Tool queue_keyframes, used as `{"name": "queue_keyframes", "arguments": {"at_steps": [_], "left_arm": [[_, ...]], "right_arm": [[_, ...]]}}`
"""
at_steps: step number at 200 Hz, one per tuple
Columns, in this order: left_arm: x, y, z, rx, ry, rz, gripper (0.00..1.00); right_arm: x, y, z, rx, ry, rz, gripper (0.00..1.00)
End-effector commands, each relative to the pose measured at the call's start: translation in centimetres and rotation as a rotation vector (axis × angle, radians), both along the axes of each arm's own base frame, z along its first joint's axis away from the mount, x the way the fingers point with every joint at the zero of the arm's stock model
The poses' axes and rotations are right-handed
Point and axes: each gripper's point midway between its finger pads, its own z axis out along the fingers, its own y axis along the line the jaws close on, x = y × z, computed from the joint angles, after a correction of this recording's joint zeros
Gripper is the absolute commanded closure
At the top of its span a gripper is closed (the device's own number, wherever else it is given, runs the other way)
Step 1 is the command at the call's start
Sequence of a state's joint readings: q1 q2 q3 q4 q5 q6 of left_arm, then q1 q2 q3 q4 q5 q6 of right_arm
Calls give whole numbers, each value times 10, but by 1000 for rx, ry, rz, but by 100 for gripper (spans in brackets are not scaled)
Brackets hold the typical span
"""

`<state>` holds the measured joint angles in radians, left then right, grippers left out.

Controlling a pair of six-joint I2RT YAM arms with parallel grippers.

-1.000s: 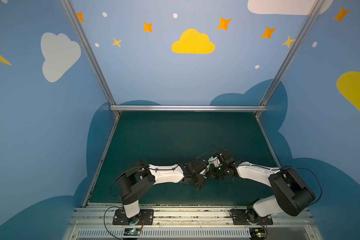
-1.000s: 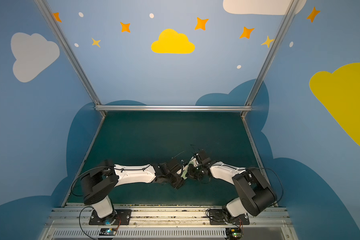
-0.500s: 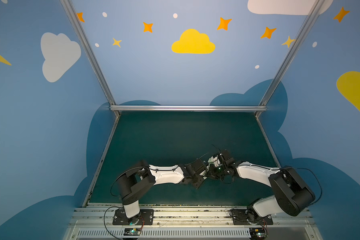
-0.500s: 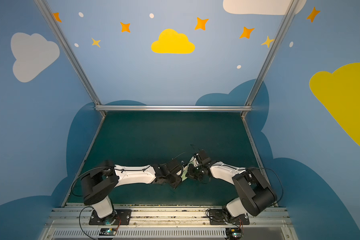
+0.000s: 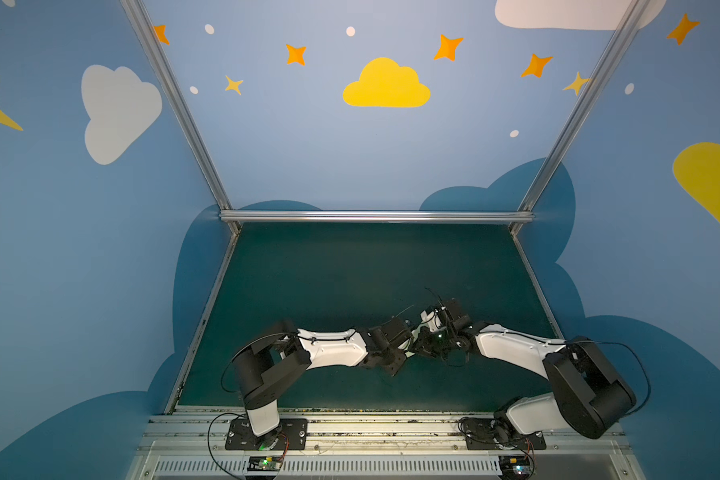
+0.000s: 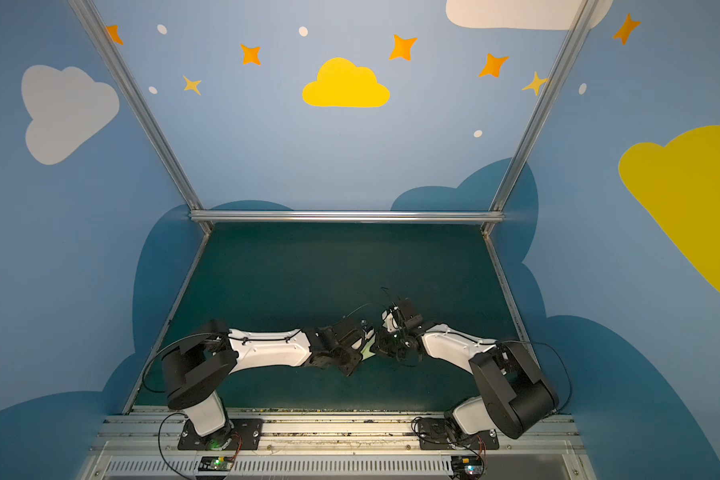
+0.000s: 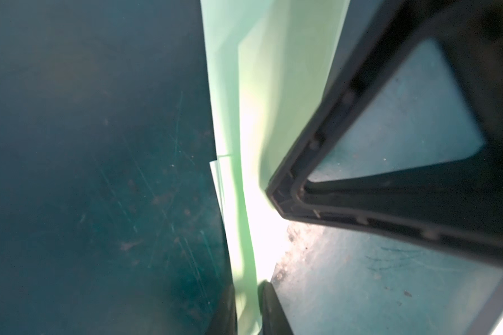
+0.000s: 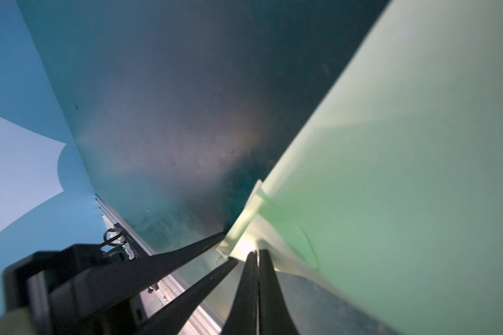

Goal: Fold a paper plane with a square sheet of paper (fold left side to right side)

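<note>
The paper plane [image 7: 262,87] is a pale green folded sheet with layered flaps, held up off the dark green mat [image 5: 350,270] near its front middle. In a top view only a sliver of it [image 6: 366,352] shows between the two wrists. My left gripper [image 7: 249,287] has a finger on each side of the paper's folded edge, touching it. The right gripper [image 8: 257,251] is pinched shut on a nearby edge of the same paper [image 8: 389,174]. Both left fingers [image 8: 204,246] reach in just beside it. The two grippers meet almost tip to tip [image 5: 412,350].
Aluminium rails [image 5: 375,216] frame the mat at the back and sides, and blue walls stand behind them. A slotted metal strip [image 5: 350,432] with both arm bases runs along the front edge. A black finger frame of the right gripper [image 7: 346,98] crosses close to the left one.
The left gripper's jaws have closed in onto the paper. Both arms have stayed almost where they were, wrists together at the front middle.
</note>
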<state>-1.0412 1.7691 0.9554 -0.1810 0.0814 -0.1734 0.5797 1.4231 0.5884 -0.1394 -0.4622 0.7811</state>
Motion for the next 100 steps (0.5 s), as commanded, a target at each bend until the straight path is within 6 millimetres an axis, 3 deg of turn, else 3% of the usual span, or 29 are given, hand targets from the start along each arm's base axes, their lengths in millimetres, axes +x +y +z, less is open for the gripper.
{"name": "queue_keyframes", "arguments": {"at_steps": [1,100], "left_arm": [[-25,19,-28,87,109,-22,84],[-29,9,-21,46,143,-23,86]], "right_arm": [[-8,-3,0,-3,14,7,100],[-17,0,-15,-18,39,10,100]]}}
